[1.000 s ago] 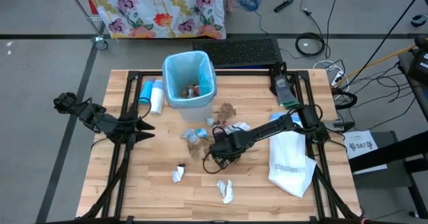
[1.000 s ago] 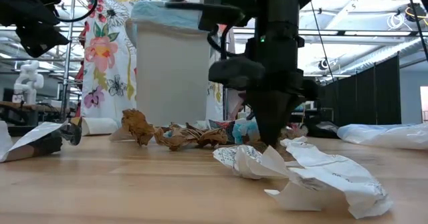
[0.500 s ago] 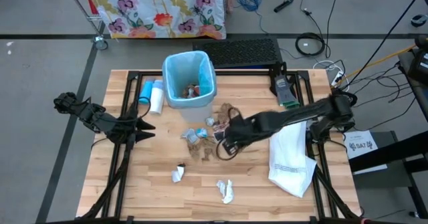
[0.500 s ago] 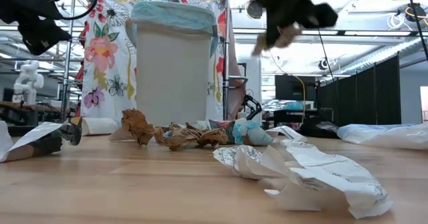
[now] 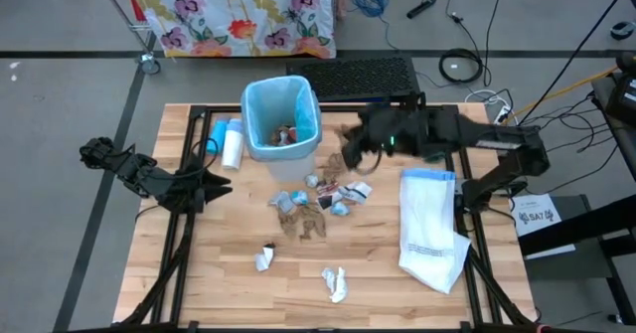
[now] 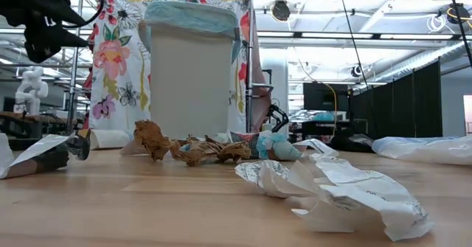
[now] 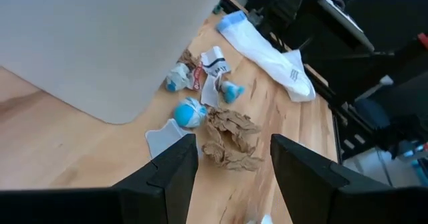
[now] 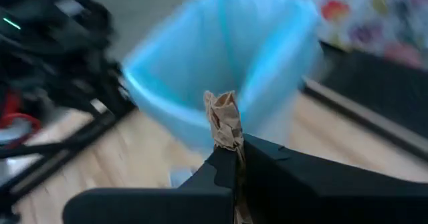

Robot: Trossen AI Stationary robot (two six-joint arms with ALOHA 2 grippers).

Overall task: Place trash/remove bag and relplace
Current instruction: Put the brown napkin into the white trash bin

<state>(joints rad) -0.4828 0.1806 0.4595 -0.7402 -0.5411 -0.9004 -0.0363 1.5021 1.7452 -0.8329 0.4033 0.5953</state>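
Trash scrap (image 8: 225,120) brown, long axis upright, pinched in right gripper (image 8: 235,158) beside bag (image 8: 200,70), left gripper (image 7: 231,167) spread

Right gripper (image 5: 350,146) motion-blurred in high view, absent from low view. Brown scrap (image 8: 225,120) in its grip: lower part hidden between fingers. Bin liner (image 8: 221,63) blurred. Left gripper (image 6: 40,26) cut off by low view's top edge.
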